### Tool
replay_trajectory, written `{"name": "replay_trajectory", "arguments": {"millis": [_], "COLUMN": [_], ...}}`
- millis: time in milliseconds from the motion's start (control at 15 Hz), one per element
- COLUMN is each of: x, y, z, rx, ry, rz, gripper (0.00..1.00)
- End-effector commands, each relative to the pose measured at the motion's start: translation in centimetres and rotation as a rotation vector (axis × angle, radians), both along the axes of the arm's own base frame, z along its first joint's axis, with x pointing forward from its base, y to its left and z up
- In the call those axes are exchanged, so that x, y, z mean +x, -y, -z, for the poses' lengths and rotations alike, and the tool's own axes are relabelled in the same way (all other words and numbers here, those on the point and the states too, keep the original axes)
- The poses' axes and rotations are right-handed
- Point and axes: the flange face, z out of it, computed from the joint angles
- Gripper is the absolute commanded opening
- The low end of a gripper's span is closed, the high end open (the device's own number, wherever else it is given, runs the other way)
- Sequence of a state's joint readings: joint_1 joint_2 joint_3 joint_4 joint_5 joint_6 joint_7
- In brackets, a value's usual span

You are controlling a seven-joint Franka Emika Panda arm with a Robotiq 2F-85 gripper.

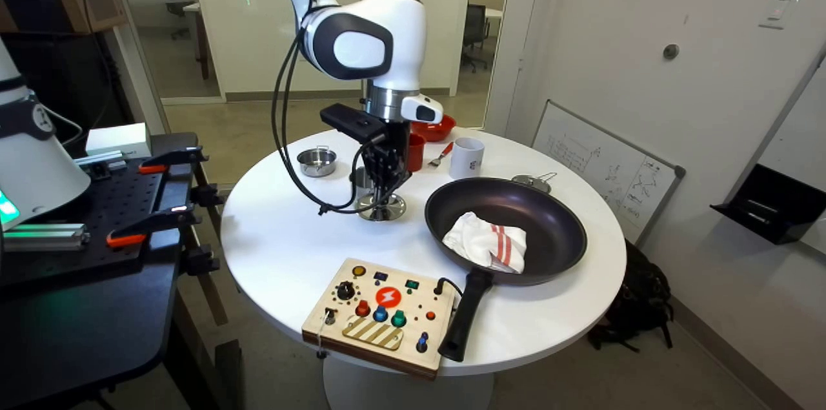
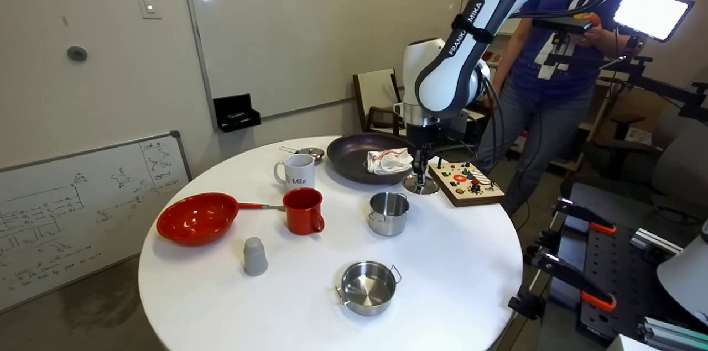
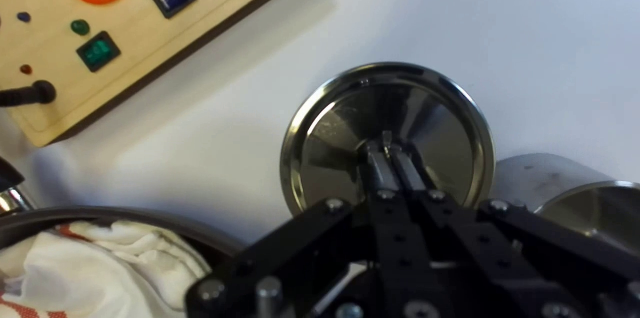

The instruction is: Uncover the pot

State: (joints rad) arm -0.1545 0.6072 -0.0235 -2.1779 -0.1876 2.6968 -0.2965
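Round white table (image 1: 277, 248) and surroundings. A black frying pan (image 1: 552, 232) holds a bunched white cloth (image 1: 487, 242) (striped in red); a wooden switch board (image 1: 381, 316) lies beside the pan's handle. Elsewhere on the table: a white mug (image 2: 300, 170) lettered "Mila," a red mug (image 2: 301, 215), a red bowl (image 2: 197, 218) and a red-handled fork (image 1: 444, 152). A whiteboard (image 1: 600, 171) leans against the wall (image 1: 606, 22), with a black backpack (image 1: 635, 297) nearby.

The hand (image 3: 388, 150) and the wrist view's right edge partly hide the pot (image 3: 590, 208).

The pot (image 2: 389, 224) and lid (image 3: 395, 107) are silver, the white cloth (image 1: 483, 239) red-striped.
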Motion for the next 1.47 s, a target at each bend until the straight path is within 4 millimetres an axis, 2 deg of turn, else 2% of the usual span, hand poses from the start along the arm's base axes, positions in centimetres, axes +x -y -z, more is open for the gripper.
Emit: {"name": "replay_trajectory", "arguments": {"millis": [0, 533, 600, 800, 867, 1267, 1333, 1400], "x": [1.5, 3.2, 3.3, 3.3, 3.2, 2.2, 2.1, 2.0], "y": [0.6, 1.1, 1.2, 1.3, 1.4, 1.2, 1.1, 1.1], "z": [1.3, 3.8, 3.9, 4.2, 4.2, 2.7, 2.5, 2.3], "rx": [-0.008, -0.004, -0.002, -0.004, -0.004, -0.019, -0.02, -0.019], "ry": [-0.018, -0.075, -0.082, -0.084, -0.084, -0.059, -0.053, -0.05], "rz": [0.025, 0.026, 0.028, 0.039, 0.04, 0.056, 0.061, 0.063], "gripper": [0.06, 0.06, 0.29, 0.45, 0.54, 0.96, 1.0, 1.0]}}
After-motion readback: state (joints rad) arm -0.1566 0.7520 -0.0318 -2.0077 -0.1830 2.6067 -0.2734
